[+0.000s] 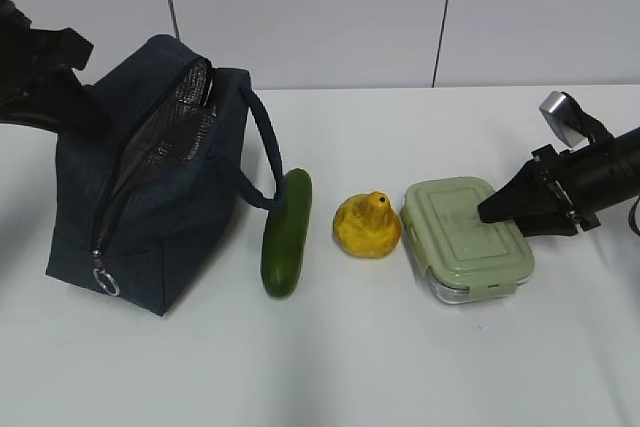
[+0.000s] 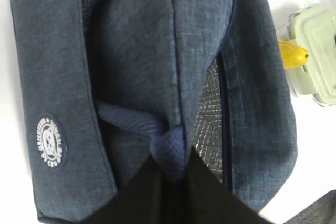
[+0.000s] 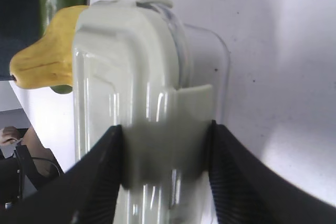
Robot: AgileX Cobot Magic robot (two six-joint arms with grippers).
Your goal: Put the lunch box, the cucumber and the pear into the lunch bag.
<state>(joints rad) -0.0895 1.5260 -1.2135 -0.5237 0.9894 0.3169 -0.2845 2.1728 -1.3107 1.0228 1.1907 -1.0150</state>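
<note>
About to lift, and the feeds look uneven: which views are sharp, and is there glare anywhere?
Exterior view: sharp, evenly lit, soft shadows. Left wrist view: bag fabric crisp, gripper at bottom dark and blurred. Right wrist view: lunch box soft, glare streaks on its glass.

Lunch bag (image 1: 150, 197): matt woven navy cloth, quilted silvery foil-like lining, metal ring pull. Lunch box (image 1: 467, 239): clear glossy walls, probably glass; matt sage lid, apparently plastic. Cucumber (image 1: 286, 232): smooth, glossy. Pear (image 1: 367, 226): lumpy. Counter (image 1: 400, 347): smooth white.
</note>
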